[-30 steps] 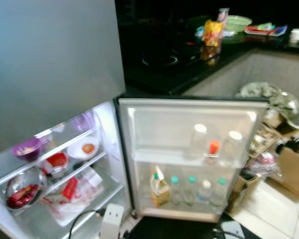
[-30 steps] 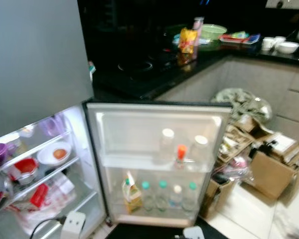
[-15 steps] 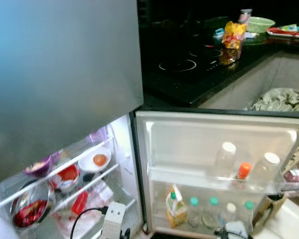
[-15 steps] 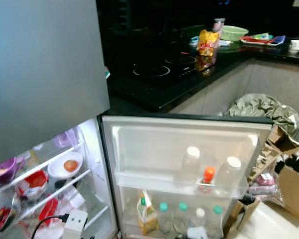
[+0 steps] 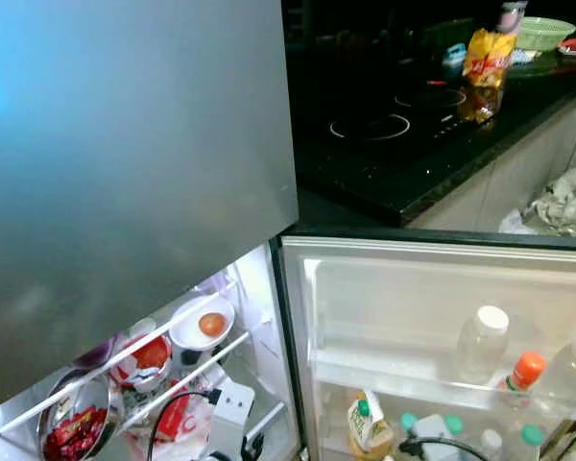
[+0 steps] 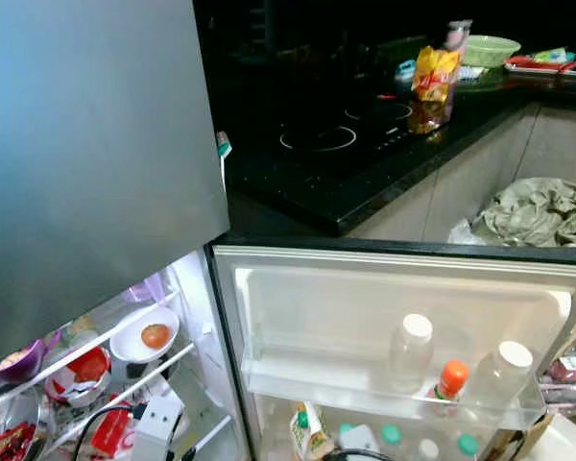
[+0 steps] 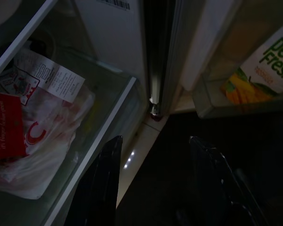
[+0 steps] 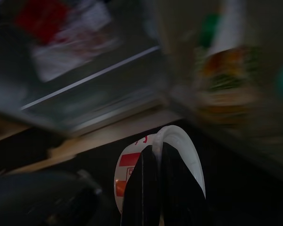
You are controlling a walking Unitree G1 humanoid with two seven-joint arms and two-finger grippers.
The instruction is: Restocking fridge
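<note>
**Cup held low before the open fridge**

While the fridge door (image 6: 394, 317) stands open beside the black surface (image 6: 365, 163), the right tool (image 8: 156, 188) is closed narrow on the rim of a white cup (image 8: 179, 155), its two black fingers pinching the edge between them. That cup sits right at the fingertips, low in front of the fridge, with the glass shelf edge and the door's bottom rack blurred beyond it. It is white with a rounded lip and bears a red label and an orange mark; the writing on it is too blurred to read.

The left tool (image 7: 155, 183) hangs with its fingers spread wide and nothing between them, near the bottom hinge of the door. Just past it lies a clear bag with a red packet (image 7: 33, 136) on the lower shelf, and a juice carton (image 7: 266, 66) in the door rack reads "Fresh" in green letters.

On the upper door rack stand two clear bottles with white caps (image 6: 410, 351) and a small orange-capped bottle (image 6: 448, 379). A white bowl holding something round and orange (image 6: 146, 334) rests on a glass shelf.
</note>
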